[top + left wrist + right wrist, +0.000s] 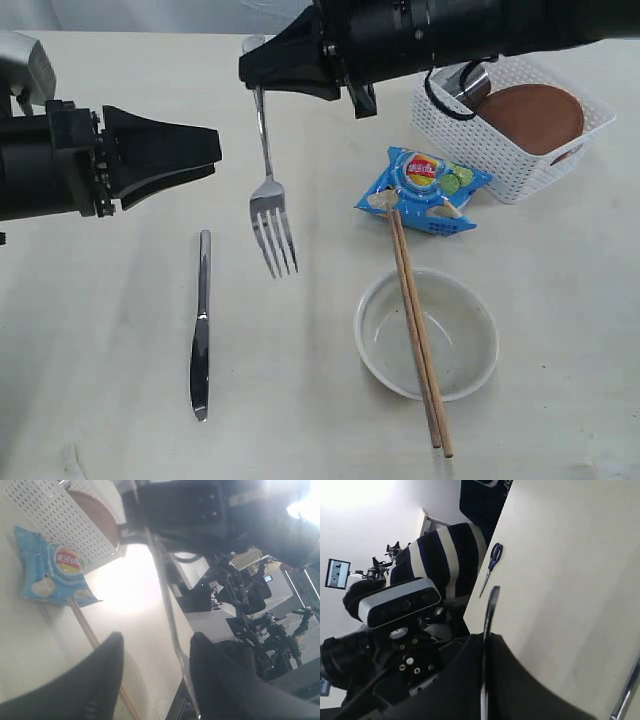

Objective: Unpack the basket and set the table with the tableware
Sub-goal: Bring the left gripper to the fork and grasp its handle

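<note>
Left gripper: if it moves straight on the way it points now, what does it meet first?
Probably the steel fork hanging from the shut right gripper: its handle stands just ahead of the open left gripper. Depth is unclear in the exterior view.

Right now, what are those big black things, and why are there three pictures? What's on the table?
Those black things are two robot arms. Each ends in an end effector, a pincher that works like a hand. One picture comes from a camera looking over the whole table. The other two come from little cameras on the arms' wrists, so they look tilted and very close. The right end effector pinches a fork by its handle, tines hanging down. The left end effector is open and holds nothing. On the table lie a knife, a white bowl with chopsticks across it, and a blue snack bag. The white basket holds a reddish-brown plate and a steel cup.
</note>
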